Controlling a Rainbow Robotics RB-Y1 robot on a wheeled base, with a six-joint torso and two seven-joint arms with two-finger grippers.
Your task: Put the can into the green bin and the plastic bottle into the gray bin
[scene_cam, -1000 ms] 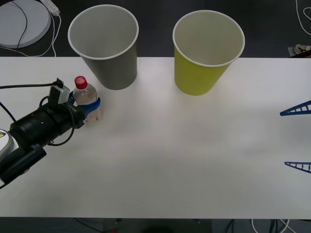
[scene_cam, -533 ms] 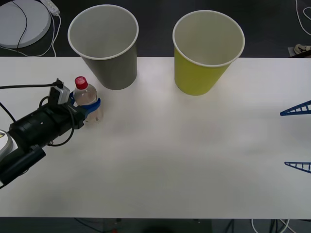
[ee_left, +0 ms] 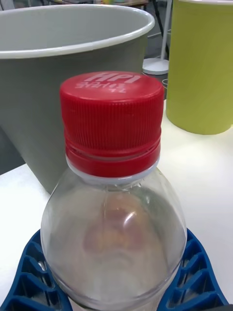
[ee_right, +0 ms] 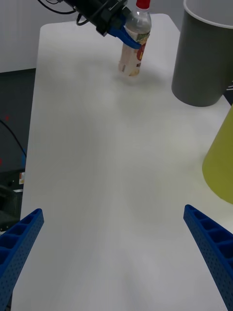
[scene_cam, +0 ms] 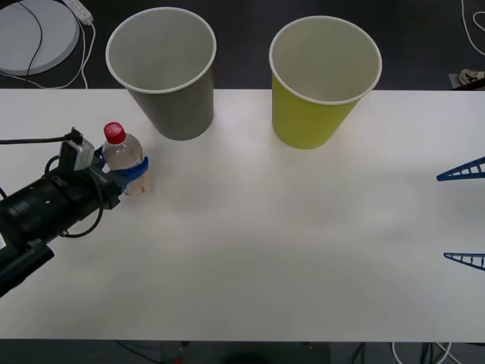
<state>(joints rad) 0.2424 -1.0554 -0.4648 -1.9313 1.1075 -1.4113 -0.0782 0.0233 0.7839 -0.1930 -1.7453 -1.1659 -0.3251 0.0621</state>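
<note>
My left tool [scene_cam: 130, 171] grips the plastic bottle [scene_cam: 126, 158] by its shoulder just off the bench [scene_cam: 303, 227], cap upright for the gray bin [scene_cam: 163, 72] just beyond. My right tool [scene_cam: 464, 216] waits at the right edge, fingers spread.

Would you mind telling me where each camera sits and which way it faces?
Front: above the arms, looking down at the table; left hand holds the plastic bottle.
Right wrist: looks across the table past the open right hand.
Left wrist: close behind the bottle, facing the gray bin and green bin.
All three share the bottle.
</note>
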